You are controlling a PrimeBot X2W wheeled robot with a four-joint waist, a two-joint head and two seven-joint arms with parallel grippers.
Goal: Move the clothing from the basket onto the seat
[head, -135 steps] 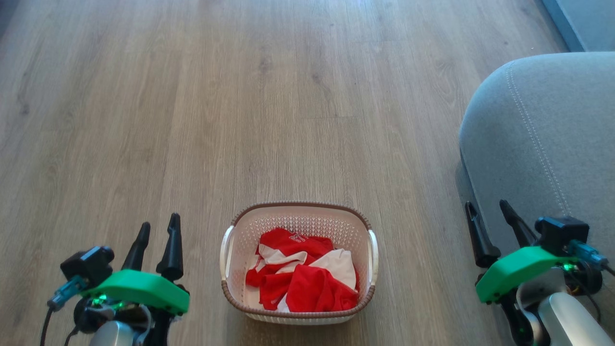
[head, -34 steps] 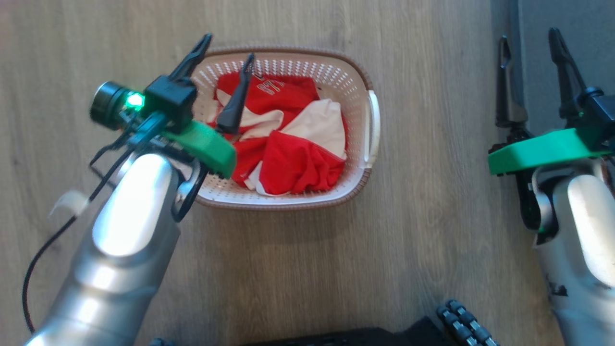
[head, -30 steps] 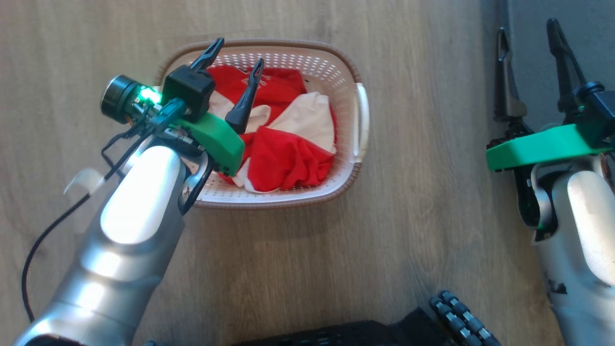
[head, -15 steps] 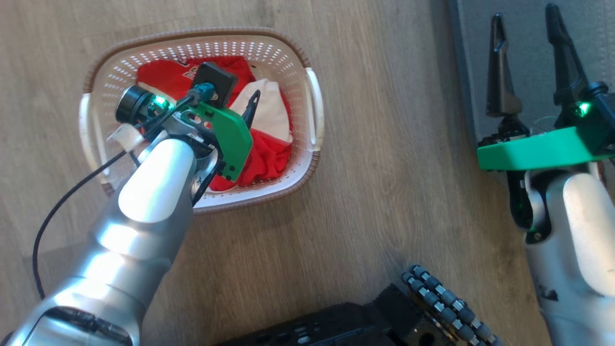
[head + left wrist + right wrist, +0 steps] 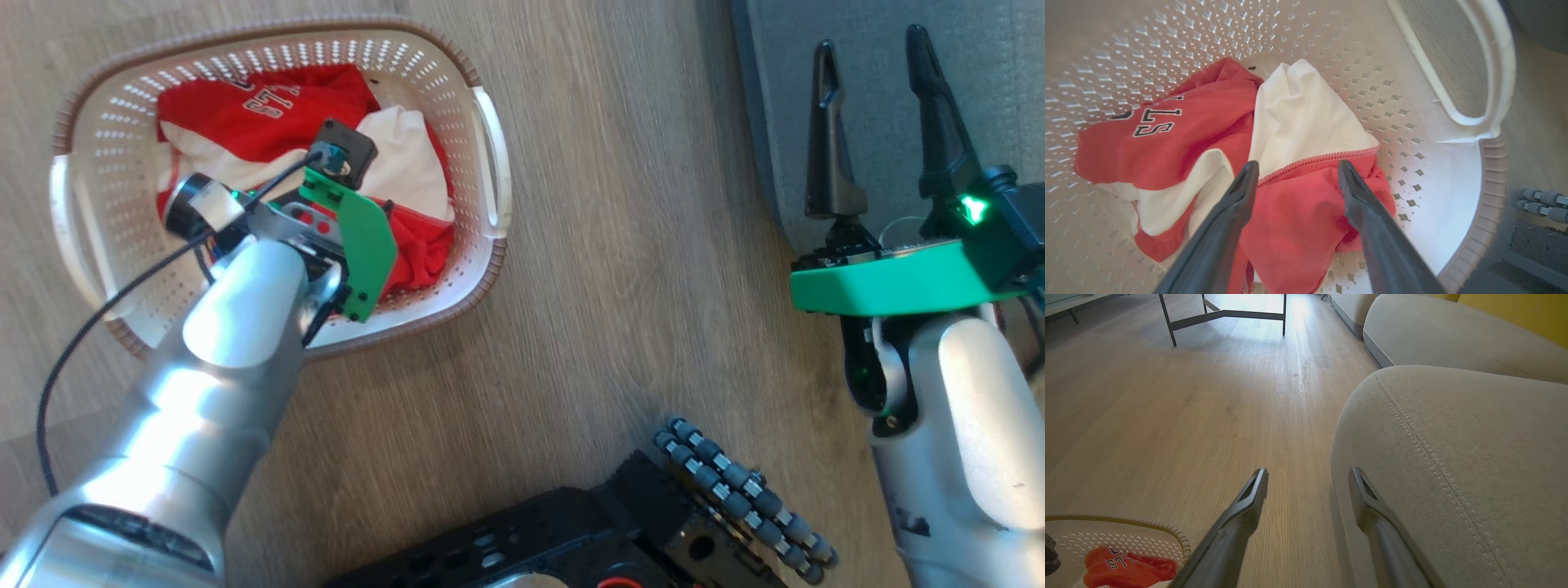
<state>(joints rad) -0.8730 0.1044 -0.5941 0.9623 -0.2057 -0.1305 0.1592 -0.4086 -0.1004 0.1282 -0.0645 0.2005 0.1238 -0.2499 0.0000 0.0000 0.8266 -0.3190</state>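
Note:
The cream perforated basket (image 5: 483, 269) stands on the wood floor at the upper left of the head view. Red and white clothing (image 5: 261, 114) lies crumpled inside it, one piece showing letter print. My left arm reaches down into the basket. In the left wrist view my left gripper (image 5: 1296, 165) is open, its fingertips (image 5: 1247, 173) above the red and white clothing (image 5: 1180, 134) with nothing pinched. My right gripper (image 5: 870, 41) hangs open and empty by the edge of the grey seat (image 5: 1012, 73). The seat (image 5: 1474, 457) lies just right of that gripper (image 5: 1308, 471).
My own black base with its rollers (image 5: 735, 490) sits low in the head view. Bare wood floor (image 5: 637, 245) separates basket and seat. Farther off stand dark table legs (image 5: 1224, 314) and another grey cushion (image 5: 1433, 330).
The head camera has tilted down and shifted. My left arm has swung over the basket and dropped its open fingers onto the clothing. The right gripper stays open beside the seat.

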